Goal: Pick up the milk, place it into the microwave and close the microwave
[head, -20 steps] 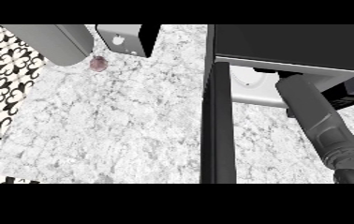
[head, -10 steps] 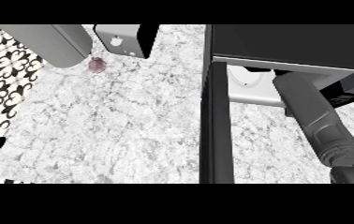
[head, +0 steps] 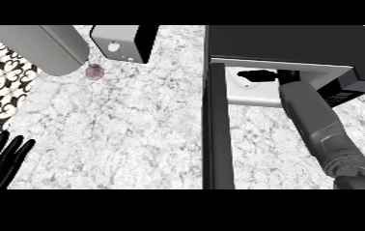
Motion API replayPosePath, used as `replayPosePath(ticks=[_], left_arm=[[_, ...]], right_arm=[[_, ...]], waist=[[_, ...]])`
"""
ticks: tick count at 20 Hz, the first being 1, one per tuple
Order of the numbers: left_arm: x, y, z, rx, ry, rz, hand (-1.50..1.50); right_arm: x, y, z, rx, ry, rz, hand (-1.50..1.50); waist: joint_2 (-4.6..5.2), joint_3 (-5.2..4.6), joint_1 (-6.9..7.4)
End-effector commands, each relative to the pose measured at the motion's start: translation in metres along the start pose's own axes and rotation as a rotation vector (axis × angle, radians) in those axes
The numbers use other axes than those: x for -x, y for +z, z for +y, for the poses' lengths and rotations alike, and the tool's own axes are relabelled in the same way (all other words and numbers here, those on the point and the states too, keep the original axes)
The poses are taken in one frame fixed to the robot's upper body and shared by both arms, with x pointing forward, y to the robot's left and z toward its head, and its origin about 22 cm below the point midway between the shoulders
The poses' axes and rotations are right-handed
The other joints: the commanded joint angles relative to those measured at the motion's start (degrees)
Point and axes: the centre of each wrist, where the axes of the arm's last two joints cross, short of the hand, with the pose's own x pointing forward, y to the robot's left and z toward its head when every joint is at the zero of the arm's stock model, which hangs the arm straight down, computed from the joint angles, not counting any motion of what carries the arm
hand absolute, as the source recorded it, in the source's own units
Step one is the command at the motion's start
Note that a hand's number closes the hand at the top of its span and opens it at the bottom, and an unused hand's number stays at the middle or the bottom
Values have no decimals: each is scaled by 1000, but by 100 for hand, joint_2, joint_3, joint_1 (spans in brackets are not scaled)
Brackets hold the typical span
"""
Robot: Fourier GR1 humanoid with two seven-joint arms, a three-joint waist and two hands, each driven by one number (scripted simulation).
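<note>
The microwave [head: 285, 41] stands at the upper right, and its open door [head: 217, 128] shows edge-on as a dark vertical bar. My right forearm [head: 317, 123] comes up from the lower right into the white cavity [head: 246, 93]. My right hand [head: 258, 74] is a black shape just inside the opening, under the top edge. No milk shows in the view; whatever the hand holds is hidden. My left hand [head: 11, 156] rests open at the lower left edge, fingers up.
A grey cylinder [head: 43, 46] lies at the upper left beside a grey and black box [head: 121, 44]. A small pinkish object [head: 94, 72] sits below them on the marble counter [head: 128, 128]. A patterned floor [head: 14, 80] borders the left.
My left hand shows more at the lower left edge. My right arm stays reaching into the microwave, with hardly any shift.
</note>
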Motion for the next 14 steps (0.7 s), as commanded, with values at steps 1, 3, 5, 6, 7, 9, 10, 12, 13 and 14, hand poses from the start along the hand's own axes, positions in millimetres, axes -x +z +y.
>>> replayPosePath(ticks=[1,3,5,6,7,9,10,12,13,14], left_arm=[[6,-8,-15,59,38,0,-150],[3,-7,-20,43,24,-7,-150],[11,-6,-21,76,44,2,-150],[10,-10,-22,73,59,9,150],[3,-17,-30,68,52,1,150],[11,-29,-36,95,60,10,150],[7,-23,-36,112,73,14,150],[20,-37,-34,114,63,48,150],[3,-36,-49,127,85,16,150],[14,-30,-52,126,76,44,150]], right_arm=[[5,8,2,-3,-146,19,-150],[24,38,9,-10,-191,44,-150],[26,34,-1,-39,-224,65,-150],[29,41,3,-39,-272,71,-150],[32,45,1,-50,-297,90,-150],[33,54,11,-70,-390,80,-150],[30,59,23,-104,-410,90,-150],[39,71,18,-97,-481,72,-150],[47,71,1,-79,-486,96,-150],[45,87,23,-131,-507,97,-150]], waist=[[-40,-7,-87],[-78,-10,-149],[-94,-15,-166],[-123,-17,-254],[-113,-14,-240],[-140,-18,-340],[-148,-19,-310],[-190,-26,-470],[-156,-18,-354],[-211,-28,-441]])
